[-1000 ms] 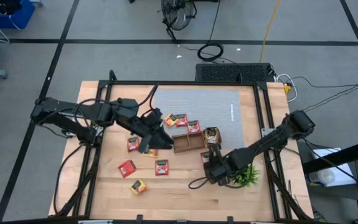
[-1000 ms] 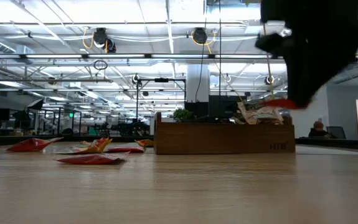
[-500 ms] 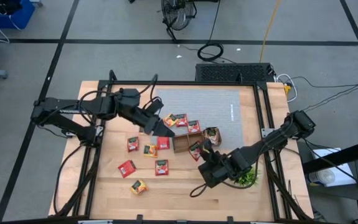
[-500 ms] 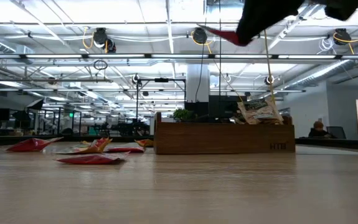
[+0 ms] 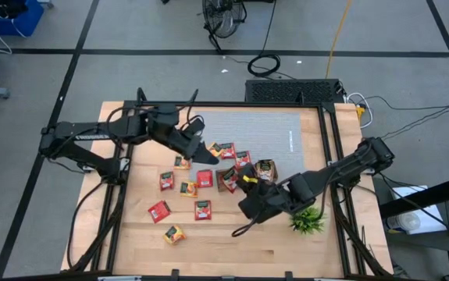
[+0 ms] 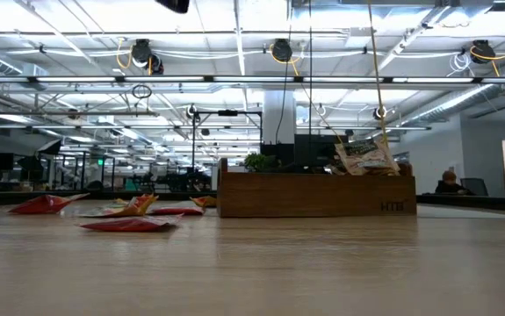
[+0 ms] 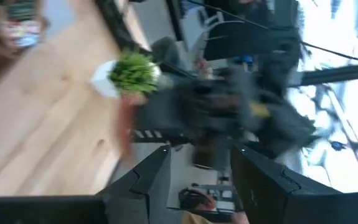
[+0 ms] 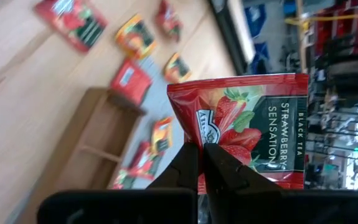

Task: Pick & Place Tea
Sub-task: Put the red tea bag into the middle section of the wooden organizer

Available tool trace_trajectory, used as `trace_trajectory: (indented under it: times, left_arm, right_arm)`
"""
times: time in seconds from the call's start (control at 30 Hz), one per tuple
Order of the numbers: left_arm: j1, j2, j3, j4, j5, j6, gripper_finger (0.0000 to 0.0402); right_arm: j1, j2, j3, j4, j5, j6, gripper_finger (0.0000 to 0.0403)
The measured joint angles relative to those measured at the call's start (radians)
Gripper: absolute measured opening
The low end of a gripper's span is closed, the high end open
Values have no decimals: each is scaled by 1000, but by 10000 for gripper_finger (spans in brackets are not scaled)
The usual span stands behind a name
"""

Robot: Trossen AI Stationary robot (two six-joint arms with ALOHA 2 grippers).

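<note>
A pale wooden table (image 5: 232, 242) is standing in a big hall with ceiling lamps and cables on the floor behind it.

The right arm is reaching high across the table from the right side, and the right gripper (image 5: 244, 181) is hanging over the wooden tray (image 5: 226, 181), hiding most of it from above. Its fingers (image 8: 189, 163) are pressing together on the lower edge of a red strawberry sachet (image 8: 244, 127), which is standing upright between them. The green plant (image 5: 307, 222) is sitting just in front of this arm's forearm.

The left arm is stretching from the left side, with the left gripper (image 5: 203, 153) hovering beyond the tray. Its fingers (image 7: 263, 177) are standing apart with nothing between them; the left wrist view is smeared, so little more is showing.

Other tea sachets (image 5: 182, 187) are lying flat on the table beside and below the left gripper, and some (image 5: 228, 151) are lying just past it. In the low view, pale sachets (image 6: 366, 156) are sticking out of the tray.
</note>
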Motion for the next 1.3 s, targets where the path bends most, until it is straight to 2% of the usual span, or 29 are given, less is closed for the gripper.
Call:
trace_trajectory:
  times: [0.17, 0.6, 0.9, 1.1, 1.2, 1.3]
  left_arm:
    - [28, 1, 0, -75, -2, 32, 170]
    - [21, 10, 0, -114, -10, 57, 170]
    - [-14, 18, 0, -286, -51, 72, 170]
    - [-28, 18, 0, -304, -119, 91, 170]
    - [-29, 18, 0, -305, -117, 90, 152]
    - [-31, 18, 0, -304, -115, 90, 105]
  right_arm:
    - [-17, 2, 54, 42, -2, -102, 0]
    - [-109, 42, 56, 167, -55, -309, 0]
    - [-112, 69, 56, 185, -65, -286, 0]
    - [-112, 71, 56, 212, -82, -301, 0]
    - [-112, 71, 56, 219, -81, -305, 0]
    - [-111, 71, 56, 218, -81, -310, 0]
